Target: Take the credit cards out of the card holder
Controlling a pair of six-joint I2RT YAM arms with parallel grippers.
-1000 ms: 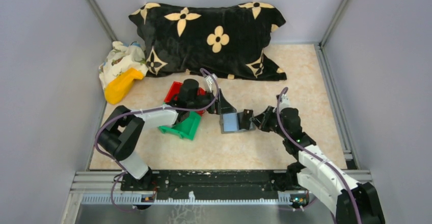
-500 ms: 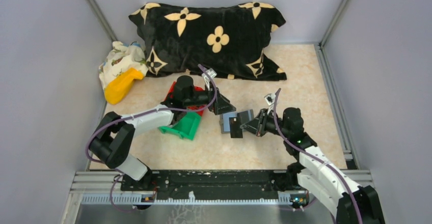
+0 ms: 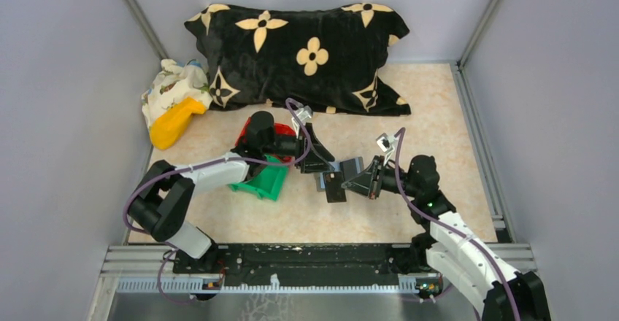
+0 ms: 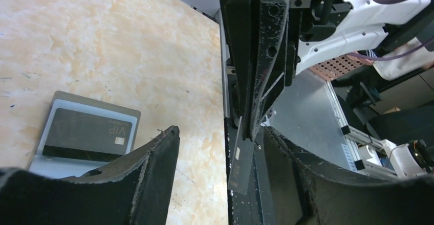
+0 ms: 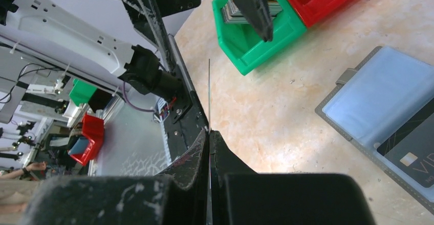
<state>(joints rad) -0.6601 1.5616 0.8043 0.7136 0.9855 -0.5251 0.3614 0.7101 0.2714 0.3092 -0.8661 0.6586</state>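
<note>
The card holder (image 3: 351, 166) lies open on the table, its blue-grey inner face (image 5: 376, 99) up and a dark credit card marked VIP (image 4: 84, 133) still tucked in it. My right gripper (image 5: 209, 131) is shut on another credit card (image 4: 241, 166), held flat above the table in front of the holder (image 3: 335, 188). My left gripper (image 4: 221, 131) is open, and the held card is between its two fingers without touching either. In the top view the left gripper (image 3: 320, 162) and the right gripper (image 3: 359, 182) meet tip to tip over the holder.
A green bin (image 3: 264, 183) holding cards and a red bin (image 3: 250, 128) sit under the left arm. A black flowered pillow (image 3: 306, 51) lies along the back. A yellow object (image 3: 174, 122) and a patterned cloth (image 3: 171, 84) are at the back left.
My right gripper has drawn a card out of the holder, lifted it and turned it flat. My left gripper has moved up to it, and its jaws have narrowed around the card.
</note>
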